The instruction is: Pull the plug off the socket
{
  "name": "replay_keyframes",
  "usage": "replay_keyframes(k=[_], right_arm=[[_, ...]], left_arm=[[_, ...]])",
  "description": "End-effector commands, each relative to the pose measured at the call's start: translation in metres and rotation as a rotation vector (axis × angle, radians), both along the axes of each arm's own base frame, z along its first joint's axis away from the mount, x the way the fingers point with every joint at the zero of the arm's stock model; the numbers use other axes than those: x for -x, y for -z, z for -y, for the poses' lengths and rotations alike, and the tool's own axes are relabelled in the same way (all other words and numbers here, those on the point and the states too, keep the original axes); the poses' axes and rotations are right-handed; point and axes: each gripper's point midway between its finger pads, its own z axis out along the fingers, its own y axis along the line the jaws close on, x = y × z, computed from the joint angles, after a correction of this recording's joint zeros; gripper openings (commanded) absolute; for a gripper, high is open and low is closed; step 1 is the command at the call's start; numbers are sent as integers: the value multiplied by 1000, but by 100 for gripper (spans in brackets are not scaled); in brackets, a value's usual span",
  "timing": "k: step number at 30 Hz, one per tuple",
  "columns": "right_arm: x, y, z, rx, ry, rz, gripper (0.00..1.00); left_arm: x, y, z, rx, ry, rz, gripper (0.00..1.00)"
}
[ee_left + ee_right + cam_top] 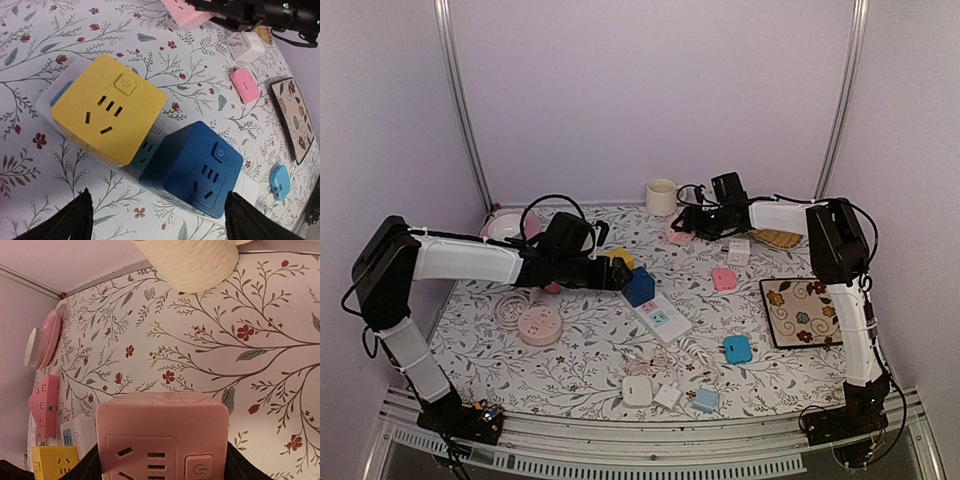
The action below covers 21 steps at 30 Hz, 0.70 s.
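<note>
A yellow cube plug (107, 107) and a blue cube plug (197, 167) sit plugged side by side into a white power strip (47, 112) on the floral cloth. In the top view the yellow cube (617, 260) and the blue cube (640, 287) stand at the strip's (665, 320) far end. My left gripper (160, 222) is open wide and empty, just short of the two cubes, touching neither. It also shows in the top view (603, 272). My right gripper (162, 467) is shut on a pink cube plug (162, 435) at the back of the table, which also shows in the top view (680, 237).
A cream cup (661, 196) stands at the back. A pink dish with a white bowl (510, 227) is at the back left, and a round pink socket (540, 326) lies left. Small pink (724, 279), white (738, 250) and blue (737, 349) adapters and a floral tray (803, 312) lie right.
</note>
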Motion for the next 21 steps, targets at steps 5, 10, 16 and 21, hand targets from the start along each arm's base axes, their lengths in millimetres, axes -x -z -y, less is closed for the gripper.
replay_keyframes(k=[5, 10, 16, 21], right_arm=[[-12, 25, 1, -61, 25, -56, 49], [-7, 37, 13, -49, 50, -95, 66], [-2, 34, 34, -24, 87, -95, 90], [-1, 11, 45, -14, 107, -57, 98]], left_arm=[[4, -24, -11, -2, -3, 47, 92], [4, -28, -15, -3, -6, 55, 92], [3, -26, -18, -4, -13, 51, 92], [3, -22, -21, -6, -18, 46, 92]])
